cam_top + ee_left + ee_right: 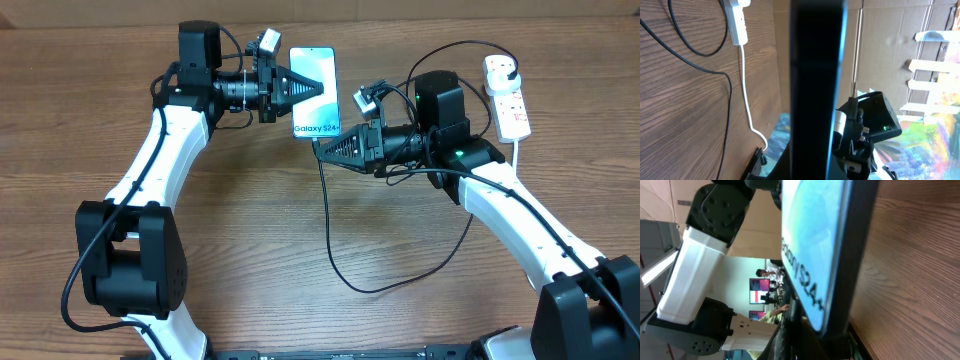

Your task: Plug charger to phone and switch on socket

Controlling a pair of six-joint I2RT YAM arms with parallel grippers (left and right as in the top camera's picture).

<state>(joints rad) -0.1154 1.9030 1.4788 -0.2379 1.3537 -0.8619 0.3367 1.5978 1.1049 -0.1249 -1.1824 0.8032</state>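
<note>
My left gripper (316, 88) is shut on the phone (314, 62), holding it above the table with its blue-teal "Galaxy S24+" screen facing up. In the left wrist view the phone (817, 75) stands edge-on as a dark bar. My right gripper (321, 146) is shut at the phone's bottom edge, where the charger's connector end meets it; the connector itself is hidden. The charger's thin black cable (335, 250) drops from there, loops over the table and arcs to its black plug (501, 68) in the white socket (508, 98) at the far right. The right wrist view shows the phone's screen (812, 240) close up.
The wooden table (250, 230) carries only the cable loop in the middle. The socket's thick white cord (745, 90) trails down toward the table edge. My left arm (695, 280) fills the left of the right wrist view, close to the phone.
</note>
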